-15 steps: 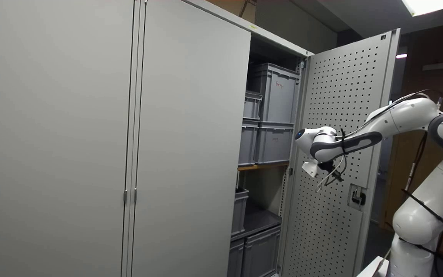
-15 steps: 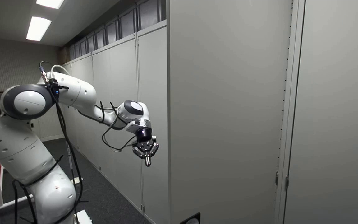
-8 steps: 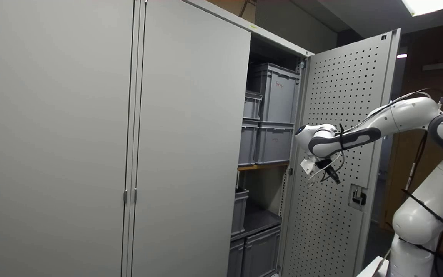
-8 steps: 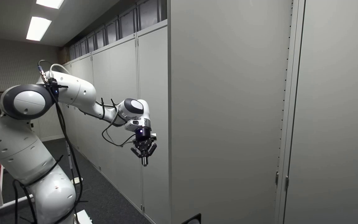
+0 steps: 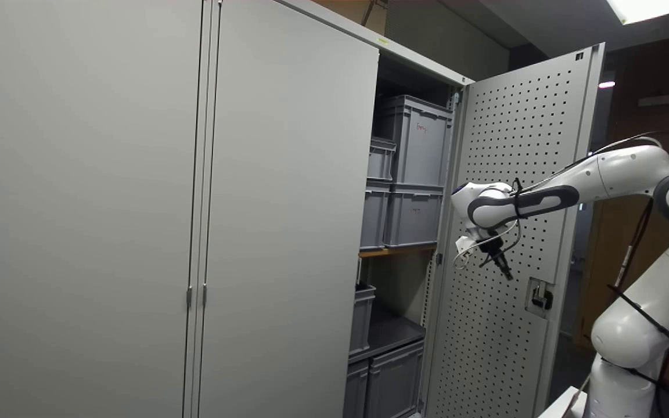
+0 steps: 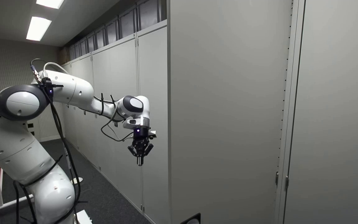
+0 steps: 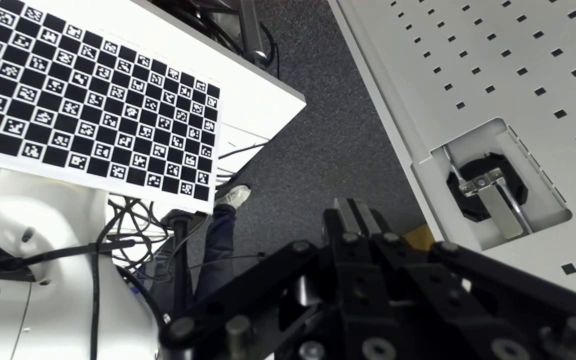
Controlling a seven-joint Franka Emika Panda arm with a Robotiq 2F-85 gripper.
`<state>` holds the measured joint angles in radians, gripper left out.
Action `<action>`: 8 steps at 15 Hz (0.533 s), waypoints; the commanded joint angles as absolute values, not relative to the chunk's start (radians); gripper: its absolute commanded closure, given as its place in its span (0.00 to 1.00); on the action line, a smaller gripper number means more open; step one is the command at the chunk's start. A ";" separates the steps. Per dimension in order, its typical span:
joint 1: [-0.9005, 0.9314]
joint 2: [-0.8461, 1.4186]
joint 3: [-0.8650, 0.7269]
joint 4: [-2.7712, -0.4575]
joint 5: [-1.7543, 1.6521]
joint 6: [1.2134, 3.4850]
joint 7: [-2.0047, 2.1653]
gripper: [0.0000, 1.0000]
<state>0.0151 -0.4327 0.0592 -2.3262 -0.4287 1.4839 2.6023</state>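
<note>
Door (image 5: 485,325) stands open, grey bins (image 5: 418,217) in view beside it; I judge that part done. My jaws are together, empty, near but apart from the latch (image 7: 499,207) on the door's perforated face; nothing is gripped yet.

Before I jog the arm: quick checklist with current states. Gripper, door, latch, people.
1. Gripper shut, nothing between its fingers: ok.
2. Perforated door standing open: ok.
3. Fingertips apart from that door: ok, a gap shows in the wrist view.
4. Latch in sight: ok, unobstructed in the wrist view.
5. Latch locked or released: cannot tell.
6. No person in view: not ok, a leg and shoe show in the wrist view.
</note>
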 commanded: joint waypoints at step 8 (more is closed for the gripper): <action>-0.236 -0.538 0.163 -2.330 -0.225 1.532 2.602 1.00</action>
